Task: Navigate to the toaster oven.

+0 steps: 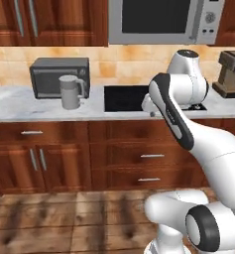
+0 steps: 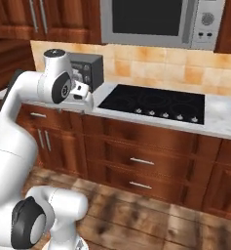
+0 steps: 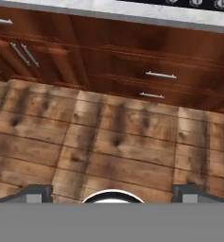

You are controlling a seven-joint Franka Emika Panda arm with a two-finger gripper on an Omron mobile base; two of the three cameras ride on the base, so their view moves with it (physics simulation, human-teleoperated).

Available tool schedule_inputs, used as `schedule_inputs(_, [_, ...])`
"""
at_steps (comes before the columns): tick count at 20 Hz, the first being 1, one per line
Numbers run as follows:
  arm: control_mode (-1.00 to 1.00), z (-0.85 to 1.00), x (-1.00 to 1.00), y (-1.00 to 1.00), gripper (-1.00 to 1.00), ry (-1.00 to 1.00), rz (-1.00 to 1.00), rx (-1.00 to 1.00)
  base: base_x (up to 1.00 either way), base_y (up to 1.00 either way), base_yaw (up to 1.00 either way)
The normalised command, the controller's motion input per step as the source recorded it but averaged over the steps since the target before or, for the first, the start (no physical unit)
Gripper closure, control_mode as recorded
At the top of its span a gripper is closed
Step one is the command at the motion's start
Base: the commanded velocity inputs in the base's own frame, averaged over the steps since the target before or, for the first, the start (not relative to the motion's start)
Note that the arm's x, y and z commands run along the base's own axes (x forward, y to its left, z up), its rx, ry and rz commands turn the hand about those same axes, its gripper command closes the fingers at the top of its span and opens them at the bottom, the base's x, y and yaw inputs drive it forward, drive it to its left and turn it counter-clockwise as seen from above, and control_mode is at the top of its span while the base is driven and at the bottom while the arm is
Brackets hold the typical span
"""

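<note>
We face a kitchen counter, the toaster oven (image 1: 59, 77) off to our left.

Going left to right from the toaster oven: a grey jug (image 1: 70, 92) stands just in front of it, then the black cooktop (image 1: 126, 97). We judge the drive mostly done, a leftward shift remaining. Our gripper (image 3: 111, 193) points at the wooden floor (image 3: 108, 142), tips spread wide, holding nothing.

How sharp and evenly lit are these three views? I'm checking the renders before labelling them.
Left base view: soft, even light, slightly blurry; the toaster oven and the grey pitcher before it read clearly, with faint shadows. Right base view: similar softness, no glare on the black cooktop. Hand view: the wooden floor is smeared, its knots blurred, and the tool's fingertips are dim.
</note>
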Motion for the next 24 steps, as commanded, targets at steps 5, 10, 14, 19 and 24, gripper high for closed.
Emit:
schedule_inputs(5, [1.0,0.0,0.0,0.0,-1.0,0.0,0.0,0.0,1.0,1.0,-0.11])
schedule_inputs(10, [1.0,0.0,0.0,0.0,-1.0,0.0,0.0,0.0,0.6,1.0,-0.2])
schedule_inputs(14, [1.0,0.0,0.0,0.0,-1.0,0.0,0.0,0.0,0.41,1.0,-0.24])
schedule_inputs(19, [1.0,0.0,0.0,0.0,-1.0,0.0,0.0,0.0,0.52,0.83,-0.23])
schedule_inputs(24, [1.0,0.0,0.0,0.0,-1.0,0.0,0.0,0.0,0.73,0.51,-0.17])
